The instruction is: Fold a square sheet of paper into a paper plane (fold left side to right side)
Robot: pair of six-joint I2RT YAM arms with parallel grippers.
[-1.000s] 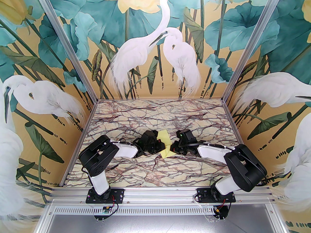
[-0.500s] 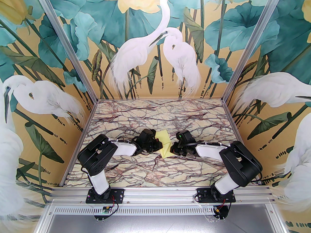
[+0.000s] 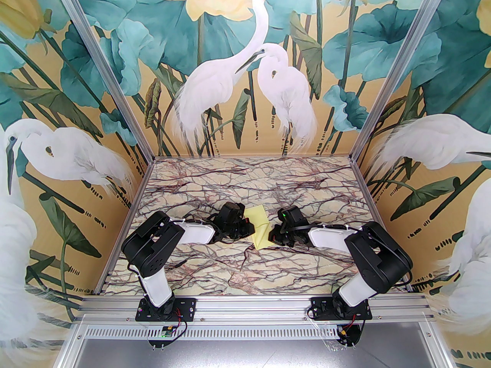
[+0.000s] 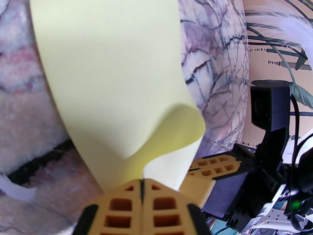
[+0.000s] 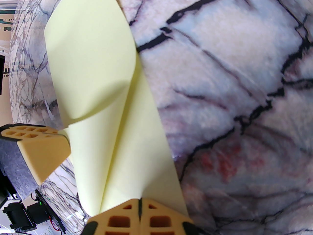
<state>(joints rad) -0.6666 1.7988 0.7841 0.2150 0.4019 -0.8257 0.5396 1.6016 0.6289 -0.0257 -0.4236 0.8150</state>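
A small white scrap (image 4: 18, 191) lies on the marble-patterned counter (image 3: 245, 182) just left of the square sheet of paper (image 4: 110, 70), apart from it. Painted walls of egrets and lotus leaves (image 3: 230, 86) close the counter on three sides. The pale yellow sheet sits at mid-counter between the two wrists, with one flap lifted and curled over. Both arms reach low from their bases, elbows out and forearms turned inward, so they face each other across the sheet. The left pincer (image 4: 141, 185) is pressed together, pinching the edge of the raised flap. The right pincer (image 5: 139, 208) is also pressed together, its tips at the sheet's near edge; whether paper lies between them I cannot tell.
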